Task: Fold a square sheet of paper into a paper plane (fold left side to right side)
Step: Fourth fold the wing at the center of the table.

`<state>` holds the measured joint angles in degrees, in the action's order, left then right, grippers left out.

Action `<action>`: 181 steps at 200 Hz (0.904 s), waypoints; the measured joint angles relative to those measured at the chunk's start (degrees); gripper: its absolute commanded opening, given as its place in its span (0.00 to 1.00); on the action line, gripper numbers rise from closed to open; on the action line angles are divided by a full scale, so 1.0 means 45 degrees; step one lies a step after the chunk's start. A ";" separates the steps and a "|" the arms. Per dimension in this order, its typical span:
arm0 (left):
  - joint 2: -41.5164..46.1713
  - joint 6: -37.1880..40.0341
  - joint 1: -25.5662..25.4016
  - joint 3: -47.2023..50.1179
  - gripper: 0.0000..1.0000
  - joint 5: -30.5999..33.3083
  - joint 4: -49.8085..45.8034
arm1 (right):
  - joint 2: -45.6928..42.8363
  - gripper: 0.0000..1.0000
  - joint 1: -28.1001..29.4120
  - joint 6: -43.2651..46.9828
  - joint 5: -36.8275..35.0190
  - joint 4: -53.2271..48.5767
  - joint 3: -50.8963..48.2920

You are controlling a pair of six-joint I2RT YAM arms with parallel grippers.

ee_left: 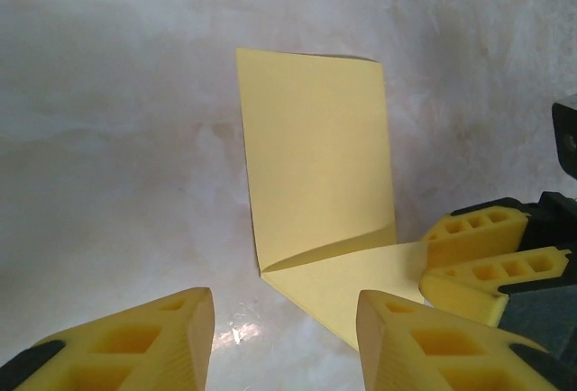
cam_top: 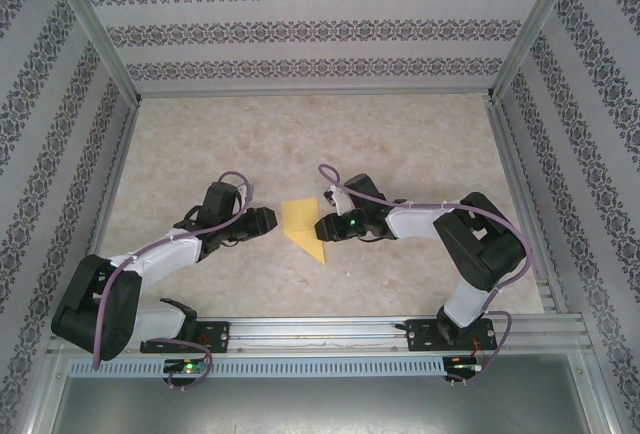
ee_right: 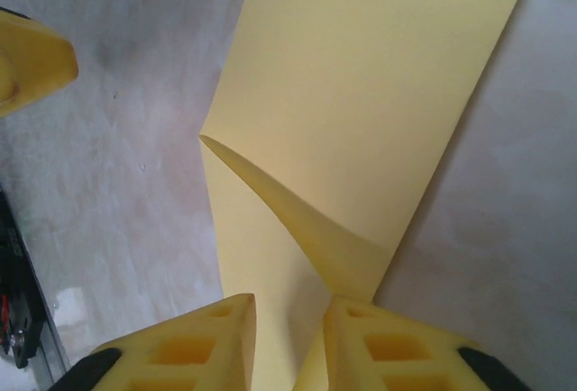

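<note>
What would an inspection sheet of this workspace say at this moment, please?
Surface: pale marbled table, no spills seen.
Job's things: yellow paper, partly folded, one flap creased over and lifting, lying between the two grippers.
Clutter: nothing seen.
Grippers: left gripper open, holding nothing, close to the paper's left edge. Right gripper has its jaws either side of the paper's edge with a narrow gap; a firm grip cannot be confirmed.
Cables: left arm's cable and right arm's cable, both purple, looped by the wrists, off the paper.
Surroundings: patterned walls, metal frame, rail at the near edge.
</note>
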<state>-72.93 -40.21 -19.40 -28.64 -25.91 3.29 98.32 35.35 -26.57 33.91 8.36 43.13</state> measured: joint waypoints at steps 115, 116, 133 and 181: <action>-0.1851 -0.1700 0.0529 0.0544 0.51 -0.1685 0.3706 | -0.1185 0.00 -0.0335 -0.0491 0.0117 0.1020 -0.0743; -0.1875 -0.1715 0.0529 0.0544 0.51 -0.1700 0.3735 | -0.1195 0.00 -0.0335 -0.0495 0.0121 0.1049 -0.0758; -0.2628 -0.2050 0.0544 0.0529 0.50 -0.2079 0.4507 | -0.1258 0.00 -0.0335 -0.0714 0.0204 0.1307 -0.0913; -0.4308 -0.2613 0.0578 0.0253 0.44 -0.2909 0.5940 | -0.1263 0.00 -0.0335 -0.1030 0.0350 0.1797 -0.1175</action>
<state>-92.31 -51.96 -16.80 -27.51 -39.00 30.02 92.64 33.85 -31.20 35.48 16.45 37.85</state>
